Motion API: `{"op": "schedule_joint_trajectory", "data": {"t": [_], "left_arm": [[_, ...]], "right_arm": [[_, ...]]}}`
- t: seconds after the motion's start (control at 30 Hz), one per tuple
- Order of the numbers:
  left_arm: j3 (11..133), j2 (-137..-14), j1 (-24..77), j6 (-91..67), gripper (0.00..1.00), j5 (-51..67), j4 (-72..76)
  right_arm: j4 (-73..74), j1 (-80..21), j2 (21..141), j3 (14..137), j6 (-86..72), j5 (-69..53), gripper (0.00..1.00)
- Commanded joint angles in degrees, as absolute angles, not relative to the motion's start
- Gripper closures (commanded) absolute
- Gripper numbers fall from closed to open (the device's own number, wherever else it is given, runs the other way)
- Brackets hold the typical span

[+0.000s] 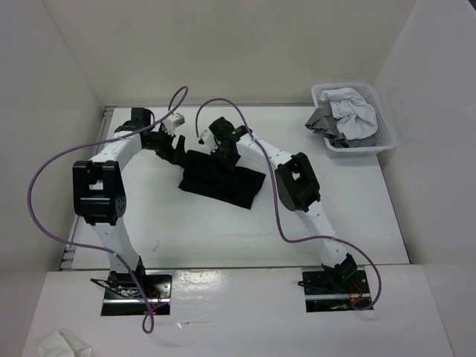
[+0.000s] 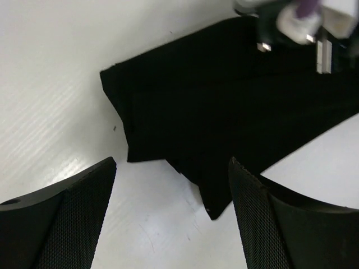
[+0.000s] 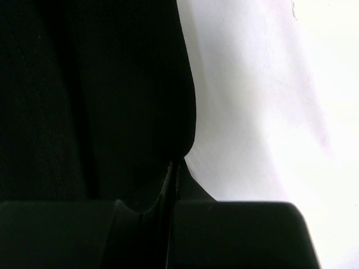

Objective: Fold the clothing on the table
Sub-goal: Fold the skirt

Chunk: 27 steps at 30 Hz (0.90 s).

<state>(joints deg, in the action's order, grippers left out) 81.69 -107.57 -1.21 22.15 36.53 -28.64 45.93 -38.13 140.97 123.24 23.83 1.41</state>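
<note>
The black clothing [image 1: 223, 182] lies as a folded, roughly rectangular stack in the middle of the white table [image 1: 186, 230]. My left gripper [image 1: 172, 145] hovers at its upper left corner, jaws wide open and empty. In the left wrist view the left gripper [image 2: 171, 162] stands just short of the clothing [image 2: 224, 101], over bare table [image 2: 50, 84]. My right gripper [image 1: 225, 152] sits on the garment's far edge. Seen from the right wrist, that gripper [image 3: 174, 168] is shut with the edge of the clothing [image 3: 84, 101] pinched at its tips.
A white basket [image 1: 383, 137] at the back right holds a white garment [image 1: 349, 104] and a grey garment [image 1: 321, 119]. White walls close in the table on three sides. A crumpled white cloth [image 1: 65, 343] lies at the near left, beside the arm bases.
</note>
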Motion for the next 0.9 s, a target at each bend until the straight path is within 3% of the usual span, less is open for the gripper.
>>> {"op": "schedule_joint_trajectory", "data": {"t": [0.0, 0.53, 0.87], "left_arm": [[85.86, -111.08, -0.62, 19.69, 0.12, 39.54, -24.61], [93.86, -121.11, 1.05, 19.69, 0.17, 40.25, -24.52], [93.35, -121.64, 1.05, 23.12, 0.31, 41.31, -29.0]], "right_arm": [[47.46, -38.41, 139.31, 120.67, 23.47, 2.72, 1.0], [47.46, -37.88, 138.78, 119.62, 23.47, 3.25, 1.0], [47.46, -37.36, 139.31, 120.67, 23.47, 3.25, 1.0]]}}
